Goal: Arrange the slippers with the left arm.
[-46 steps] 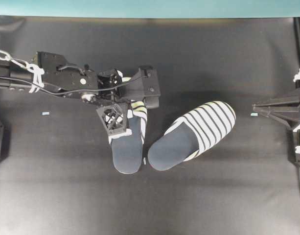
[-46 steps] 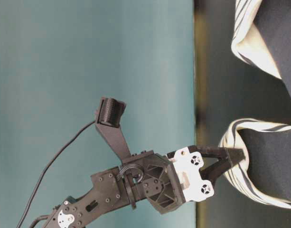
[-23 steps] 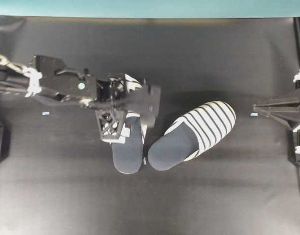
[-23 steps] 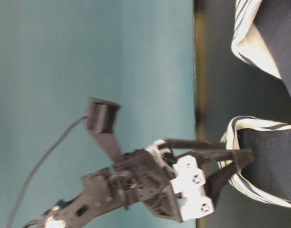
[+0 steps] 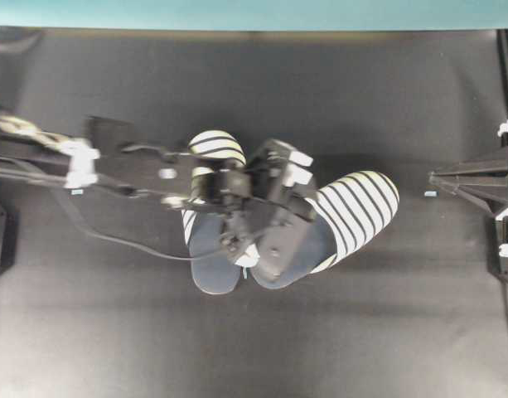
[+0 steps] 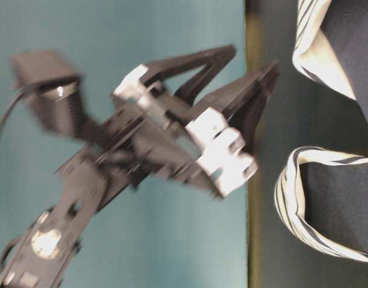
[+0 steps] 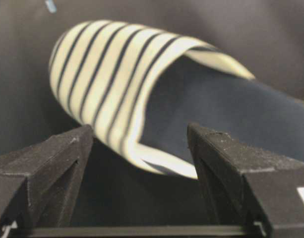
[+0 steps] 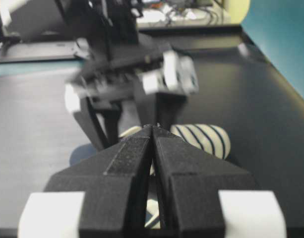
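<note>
Two striped slippers lie mid-table. The left slipper (image 5: 212, 148) points away from me, its navy insole toward the front edge. The right slipper (image 5: 363, 201) lies tilted, toe to the upper right. My left gripper (image 5: 287, 234) hangs open and empty, raised above the right slipper's heel. In the left wrist view its fingers (image 7: 47, 168) stand wide apart, with the right slipper's striped toe cover (image 7: 102, 74) ahead between them. The table-level view shows the left gripper (image 6: 254, 57) well off the table. My right gripper (image 5: 433, 178) rests shut at the right edge.
A small blue tape mark (image 5: 430, 194) sits just below the right gripper's tip, and another (image 5: 77, 191) lies at the far left. A teal wall (image 5: 254, 12) runs along the back edge of the black table (image 5: 254, 348).
My left gripper has opened, let go of the left slipper's toe cover, lifted and swung right over the right slipper's heel. The right arm has not moved.
</note>
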Action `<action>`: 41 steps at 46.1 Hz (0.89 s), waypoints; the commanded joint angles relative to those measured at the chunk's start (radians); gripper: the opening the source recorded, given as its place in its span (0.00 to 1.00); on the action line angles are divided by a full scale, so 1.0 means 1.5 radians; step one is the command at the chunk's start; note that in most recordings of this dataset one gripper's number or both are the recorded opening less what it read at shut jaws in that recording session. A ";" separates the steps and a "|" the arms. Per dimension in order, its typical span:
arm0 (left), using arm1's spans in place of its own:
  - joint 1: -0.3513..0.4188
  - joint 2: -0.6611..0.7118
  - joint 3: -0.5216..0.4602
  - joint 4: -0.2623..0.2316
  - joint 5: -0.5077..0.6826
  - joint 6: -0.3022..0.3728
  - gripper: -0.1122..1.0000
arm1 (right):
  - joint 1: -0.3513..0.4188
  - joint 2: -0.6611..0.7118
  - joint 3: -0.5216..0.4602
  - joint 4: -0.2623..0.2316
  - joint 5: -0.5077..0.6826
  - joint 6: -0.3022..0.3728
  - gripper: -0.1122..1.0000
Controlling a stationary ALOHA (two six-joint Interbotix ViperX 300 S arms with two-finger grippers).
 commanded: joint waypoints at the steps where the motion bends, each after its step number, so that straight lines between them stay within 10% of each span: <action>1: 0.008 0.036 -0.043 0.002 -0.002 0.029 0.77 | -0.002 0.003 -0.002 0.002 -0.006 0.004 0.10; 26: 0.032 0.160 -0.132 0.002 -0.018 0.038 0.74 | -0.002 0.001 0.000 0.001 -0.002 0.003 0.10; 41: 0.008 0.150 -0.136 0.002 0.003 0.031 0.20 | -0.002 -0.018 0.000 0.001 0.015 0.003 0.10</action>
